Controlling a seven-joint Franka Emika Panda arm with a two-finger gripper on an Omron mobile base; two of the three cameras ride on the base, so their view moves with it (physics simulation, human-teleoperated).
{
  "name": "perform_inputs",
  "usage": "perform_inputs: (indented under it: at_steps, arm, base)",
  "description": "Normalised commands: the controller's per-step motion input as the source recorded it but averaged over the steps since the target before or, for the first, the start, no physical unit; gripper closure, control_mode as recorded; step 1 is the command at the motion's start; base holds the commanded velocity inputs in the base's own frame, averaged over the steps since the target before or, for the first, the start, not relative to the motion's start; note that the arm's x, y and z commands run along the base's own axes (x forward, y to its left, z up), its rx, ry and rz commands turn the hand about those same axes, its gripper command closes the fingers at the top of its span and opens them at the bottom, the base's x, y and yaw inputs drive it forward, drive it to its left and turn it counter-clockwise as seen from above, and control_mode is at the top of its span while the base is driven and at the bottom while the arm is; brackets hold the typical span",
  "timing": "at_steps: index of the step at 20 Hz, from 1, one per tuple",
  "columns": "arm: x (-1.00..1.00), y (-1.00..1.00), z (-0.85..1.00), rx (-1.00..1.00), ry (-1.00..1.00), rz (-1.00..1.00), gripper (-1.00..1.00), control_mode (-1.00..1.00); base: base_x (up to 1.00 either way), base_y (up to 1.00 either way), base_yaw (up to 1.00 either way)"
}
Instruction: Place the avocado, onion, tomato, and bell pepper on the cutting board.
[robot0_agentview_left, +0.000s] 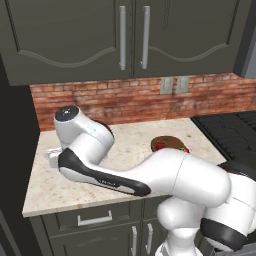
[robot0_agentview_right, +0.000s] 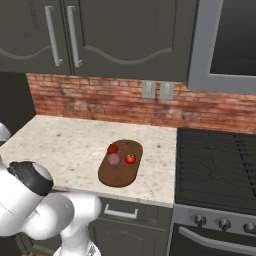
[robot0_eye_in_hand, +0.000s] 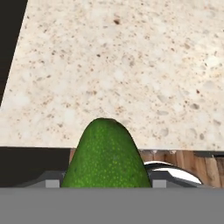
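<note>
Speckled beige counter (robot0_agentview_right: 65, 145) runs below a red brick backsplash (robot0_agentview_right: 100, 102) and dark cabinets (robot0_agentview_right: 115, 30). Nearest us, in the hand view, we find the avocado (robot0_eye_in_hand: 107, 155) close against the camera, over the counter's edge; the gripper's fingers show on both sides, and it grips the fruit. Farther off, the cutting board (robot0_agentview_right: 120, 172) lies near the stove (robot0_agentview_right: 220, 165). On it we note the onion (robot0_agentview_right: 114, 159), the tomato (robot0_agentview_right: 130, 158) beside it, and the bell pepper (robot0_agentview_right: 112, 148) just behind.
</note>
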Motion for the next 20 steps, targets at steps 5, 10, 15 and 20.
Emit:
perform_inputs:
  at_steps: [5,10,15,20]
  arm:
    - [-0.58,-0.53,0.6,0.0,-0.05,0.01,1.0,-1.0]
    - [-0.62,-0.73,0.62,0.0,-0.07,0.03,1.0,-1.0]
    - [-0.57,-0.88,0.47,0.0,-0.06,0.04,1.0,-1.0]
    - [-0.51,-0.95,0.31,0.0,-0.01,0.03,1.0,-1.0]
  base:
    - [0.0,0.0,0.0]
    - [0.0,0.0,0.0]
    - [0.0,0.0,0.0]
    - [0.0,0.0,0.0]
